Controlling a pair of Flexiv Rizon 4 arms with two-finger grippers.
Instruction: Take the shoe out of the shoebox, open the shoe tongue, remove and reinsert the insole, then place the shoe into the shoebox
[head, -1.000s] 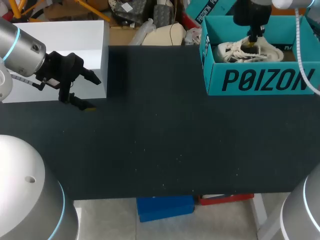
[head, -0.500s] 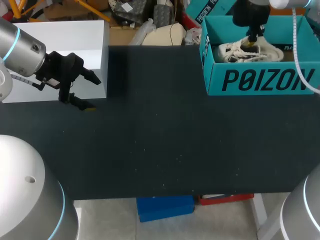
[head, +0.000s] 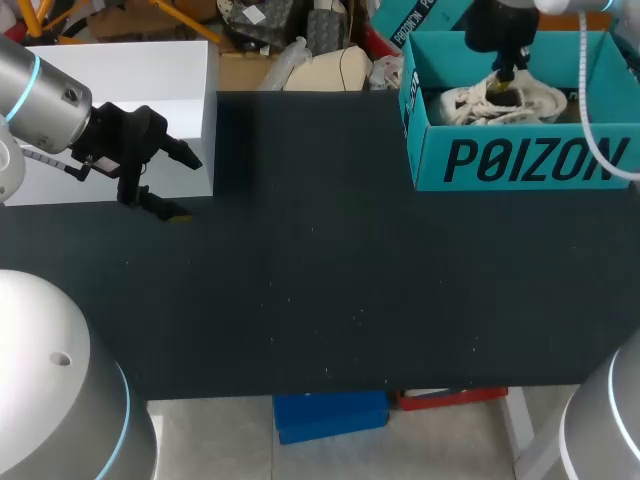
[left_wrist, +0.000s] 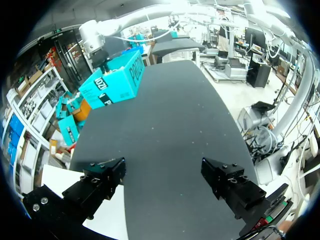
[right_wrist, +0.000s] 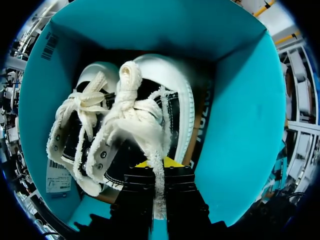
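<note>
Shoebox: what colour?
The shoebox is teal with black lettering; clearest in the head view.

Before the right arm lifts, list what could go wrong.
1. The right gripper has its fingers pinching only a thin frayed strip of the shoe, so the shoe may slip out or hang tilted.
2. The shoe sits close to the shoebox wall; tilted, it could catch the rim and drag the box.
3. Loose laces could snag.
</note>
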